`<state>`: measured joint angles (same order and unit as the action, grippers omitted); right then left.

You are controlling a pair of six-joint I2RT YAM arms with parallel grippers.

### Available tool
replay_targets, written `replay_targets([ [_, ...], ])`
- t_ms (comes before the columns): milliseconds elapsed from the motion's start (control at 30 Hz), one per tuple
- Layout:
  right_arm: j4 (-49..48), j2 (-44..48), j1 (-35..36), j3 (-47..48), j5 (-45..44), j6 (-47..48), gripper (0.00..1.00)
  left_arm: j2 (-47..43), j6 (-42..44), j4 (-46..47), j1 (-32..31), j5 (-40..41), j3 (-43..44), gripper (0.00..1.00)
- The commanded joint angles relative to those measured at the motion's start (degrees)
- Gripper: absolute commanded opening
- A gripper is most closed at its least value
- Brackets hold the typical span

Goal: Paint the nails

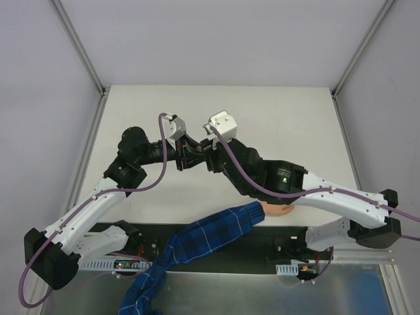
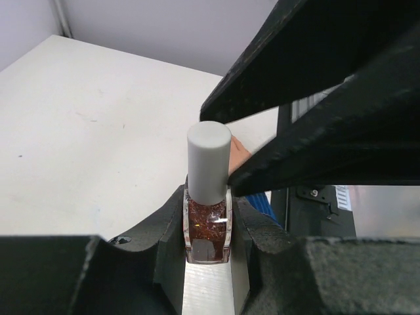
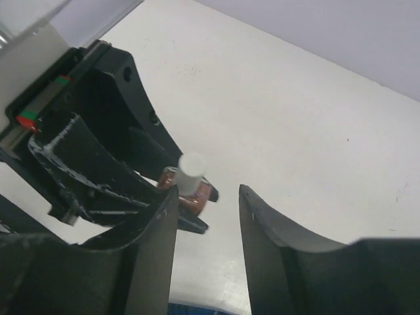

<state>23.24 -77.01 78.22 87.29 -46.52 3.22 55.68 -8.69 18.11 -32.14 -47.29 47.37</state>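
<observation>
Pinched the dark reddish bottle (image 2: pixel 207 231) in the left gripper (image 2: pixel 209 200), white cap (image 2: pixel 209 161) upright. Held the right gripper (image 3: pixel 209 197) spread beside that cap. Found the pale hand (image 1: pixel 281 209) beneath the right arm; could not make out the nails.

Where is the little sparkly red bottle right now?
The bottle is pinched in the left gripper, over the middle of the table, with the open right gripper just beside its white cap.
</observation>
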Motion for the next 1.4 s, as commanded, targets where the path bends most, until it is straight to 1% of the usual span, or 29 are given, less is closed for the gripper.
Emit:
replay_targets([
  [0, 3.91, 7.65, -4.46, 0.44, 13.35, 7.22, 0.47, 0.65, -0.10, 3.42, 0.76, -4.45, 2.55, 0.00],
  [33, 3.74, 10.54, -5.95, -0.70, 18.26, 7.93, 0.54, 0.92, -0.54, 3.95, 0.76, -6.66, 2.81, 0.00],
  [67, 3.74, 11.61, -9.97, -1.32, 29.71, 8.46, 0.57, 1.27, -0.89, 4.47, 0.76, -8.59, 3.25, 0.00],
  [100, 3.74, 12.49, -12.27, -1.68, 35.83, 9.16, 0.62, 2.06, -2.28, 5.44, 0.76, -12.87, 3.34, 0.00],
  [133, 4.35, 13.89, -14.30, -1.77, 41.54, 9.60, 0.66, 2.41, -3.08, 7.27, 0.76, -14.92, 3.42, 0.00],
  [167, 4.44, 14.17, -17.71, -1.86, 50.91, 10.13, 0.68, 2.85, -4.13, 8.77, 0.68, -16.77, 3.51, 0.00],
  [233, 4.70, 14.52, -20.46, -1.68, 58.70, 11.80, 0.73, 3.91, -7.47, 11.24, 0.68, -20.72, 3.43, 0.00],
  [267, 4.70, 14.17, -22.82, -1.25, 64.92, 12.07, 0.73, 4.17, -8.44, 13.42, 0.68, -21.61, 3.34, 0.00],
  [333, 4.18, 13.38, -24.59, -0.63, 69.62, 12.24, 0.75, 4.87, -10.73, 15.02, 0.68, -24.06, 3.25, 0.00],
  [367, 3.74, 12.07, -26.08, 0.07, 73.38, 11.81, 0.74, 5.14, -11.26, 16.24, 0.59, -24.69, 3.34, 0.00],
  [467, 2.25, 9.70, -27.67, 1.65, 77.97, 10.40, 0.74, 5.75, -12.93, 17.66, 0.33, -25.66, 3.25, 0.00],
  [633, 1.28, 5.74, -28.29, 4.03, 80.27, 9.70, 0.69, 5.76, -13.81, 18.54, -0.11, -26.45, 3.16, 0.00],
  [700, 1.36, 4.95, -28.29, 4.38, 80.89, 9.08, 0.69, 5.67, -13.81, 18.63, -0.12, -26.54, 3.08, 0.00],
  [733, 1.10, 4.33, -28.29, 4.30, 80.89, 8.91, 0.66, 5.67, -13.81, 18.63, -0.12, -26.37, 3.16, 0.00],
  [800, 1.10, 4.07, -28.29, 4.03, 80.98, 8.64, 0.59, 5.49, -13.72, 18.63, -0.12, -26.19, 3.07, 0.00],
  [833, 1.01, 4.15, -28.29, 3.51, 80.89, 8.55, 0.48, 5.32, -13.72, 18.63, -0.12, -25.75, 3.07, 0.00],
  [900, 0.84, 4.41, -28.29, 2.81, 80.89, 8.03, 0.38, 5.05, -13.29, 18.63, -0.03, -24.70, 2.72, 0.00],
  [933, 0.49, 4.59, -28.38, 2.28, 80.71, 7.77, 0.27, 4.88, -13.11, 18.54, -0.03, -23.65, 2.64, 0.00],
  [1000, -0.04, 5.55, -28.21, 0.00, 78.96, 7.15, 0.15, 4.44, -11.36, 16.70, 0.06, -21.54, 2.72, 0.00],
  [1033, -0.91, 5.99, -27.94, -1.05, 77.39, 6.45, 0.00, 4.26, -10.48, 15.57, 0.06, -18.57, 2.72, 0.00],
  [1100, -1.01, 7.31, -24.27, -3.61, 59.62, 5.92, 0.00, 3.30, -7.24, 11.70, 0.32, -14.78, 2.55, 0.00],
  [1133, -0.14, 7.49, -20.51, -3.87, 45.44, 5.66, 0.00, 3.03, -6.09, 10.47, 0.41, -12.41, 2.46, 0.00],
  [1167, -0.65, 7.32, -10.90, -4.57, 11.36, 4.35, 0.00, 2.60, -4.86, 7.67, 0.41, -6.82, 2.11, 0.00],
  [1200, -0.57, 5.75, -6.98, -5.02, -1.25, 2.68, 0.00, 1.72, -3.37, 6.86, 0.59, -3.20, 1.76, 0.00],
  [1233, -0.66, 4.69, -1.11, -4.85, -11.12, -0.21, 0.00, 1.19, -2.74, 6.33, 0.67, -0.73, 1.32, 0.00],
  [1267, -0.22, 3.81, 0.43, -4.67, -22.27, -1.98, 0.00, 0.92, -2.22, 5.89, 0.85, 2.61, 0.71, 0.00],
  [1300, -0.30, 2.67, 1.06, -4.67, -23.60, -2.95, 0.00, 0.66, -1.25, 5.28, 1.20, 3.68, 0.53, 0.00],
  [1333, -0.22, 2.40, 1.32, -4.67, -23.01, -5.22, 0.01, 0.57, -0.98, 5.10, 1.38, 4.39, 0.26, 0.00],
  [1367, -0.22, 2.22, 1.33, -4.41, -20.56, -7.07, 0.00, 0.66, -0.63, 5.18, 1.47, 3.96, 0.00, 0.00],
])
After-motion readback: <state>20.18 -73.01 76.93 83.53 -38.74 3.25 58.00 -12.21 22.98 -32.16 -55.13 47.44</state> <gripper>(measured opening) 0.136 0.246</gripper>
